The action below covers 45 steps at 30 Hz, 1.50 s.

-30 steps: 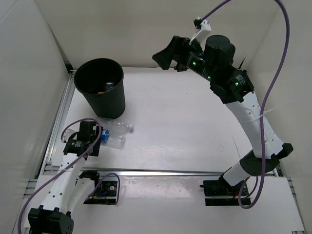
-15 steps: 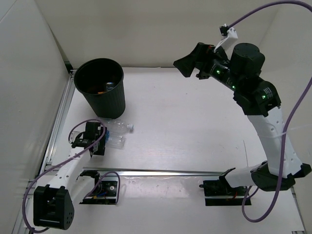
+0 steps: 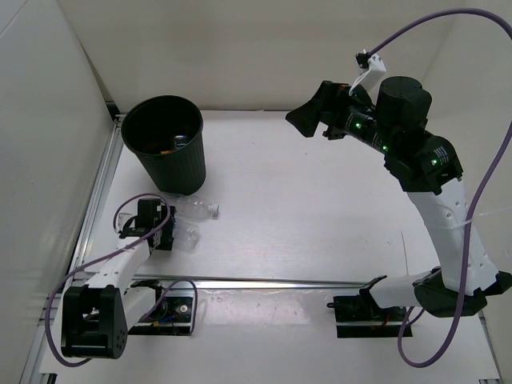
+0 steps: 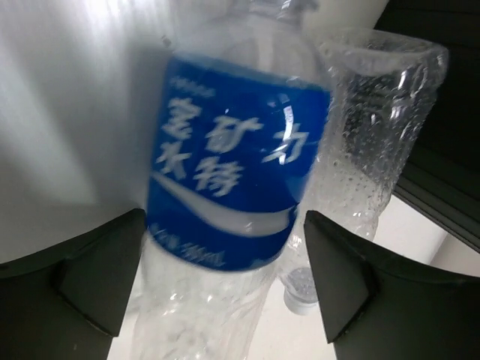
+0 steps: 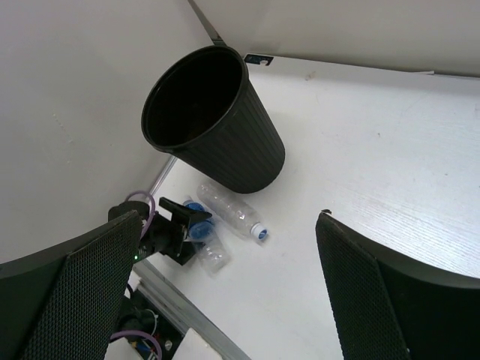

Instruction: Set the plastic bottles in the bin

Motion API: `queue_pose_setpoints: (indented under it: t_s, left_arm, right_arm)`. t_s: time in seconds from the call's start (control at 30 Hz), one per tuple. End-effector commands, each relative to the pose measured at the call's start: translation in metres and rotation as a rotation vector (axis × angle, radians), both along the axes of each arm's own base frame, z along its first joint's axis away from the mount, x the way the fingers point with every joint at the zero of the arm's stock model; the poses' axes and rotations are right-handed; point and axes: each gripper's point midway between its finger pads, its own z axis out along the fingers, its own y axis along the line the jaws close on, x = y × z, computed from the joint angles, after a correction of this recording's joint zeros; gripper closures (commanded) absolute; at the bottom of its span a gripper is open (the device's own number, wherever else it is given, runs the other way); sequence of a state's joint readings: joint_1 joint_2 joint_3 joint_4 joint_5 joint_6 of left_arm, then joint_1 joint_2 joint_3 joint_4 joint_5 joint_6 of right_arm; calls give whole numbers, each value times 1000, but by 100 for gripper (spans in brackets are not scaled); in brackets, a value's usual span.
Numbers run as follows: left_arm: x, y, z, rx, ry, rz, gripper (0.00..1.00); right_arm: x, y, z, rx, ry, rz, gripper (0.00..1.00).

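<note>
Reaching low along the desk's left edge, the left gripper is straddling, wide open, the clear blue-labelled plastic bottle just before the tall ribbed black bin. The raised right gripper is gaping wide over the desk's open far side.

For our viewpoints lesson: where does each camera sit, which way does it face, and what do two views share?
Top external: above, behind; looks down on the table; both arms show.
Left wrist: low, close on the blue-label bottle; own fingers flank it.
Right wrist: high, looks down at the bin; own fingers frame it.
Shared: the bin, in top and right wrist.
</note>
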<state>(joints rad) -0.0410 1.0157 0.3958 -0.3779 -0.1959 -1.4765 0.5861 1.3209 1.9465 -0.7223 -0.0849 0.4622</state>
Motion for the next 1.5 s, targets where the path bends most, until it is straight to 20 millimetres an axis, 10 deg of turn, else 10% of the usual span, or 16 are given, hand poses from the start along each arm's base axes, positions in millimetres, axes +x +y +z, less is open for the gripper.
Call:
queue_pose_setpoints:
  t_s: [0.0,0.13,0.4,0.67,0.7,1.03,1.33,1.4,1.47]
  left_arm:
    - [8,1,0,10,10,-44,5]
    - [9,2,-5,4,31,-60,52]
    - [4,5,28,-16,-89,-38,70]
    - [-10,32,142,98,-202,55,73]
    - [-5,34,179,117,-275,56,75]
    - [25,63,345,441,-489,-6,74]
    - [146,55,378,572,-464,-60,74]
    - [167,54,375,595,-440,-62,60]
    - [169,54,375,590,-442,-38,22]
  right_arm:
    - [-14,-9,21,16,-59,14,0]
    - [-14,-9,19,11,-52,14,0]
    - [-9,-6,10,1,-35,15,0]
    - [-2,4,-3,21,0,31,0]
    - [-2,4,-3,21,0,31,0]
    - [0,7,2,26,-21,43,0]
    - [-2,3,10,19,-50,37,0]
    - [-3,1,12,11,-57,29,0]
    - [-1,-2,9,5,-46,20,0]
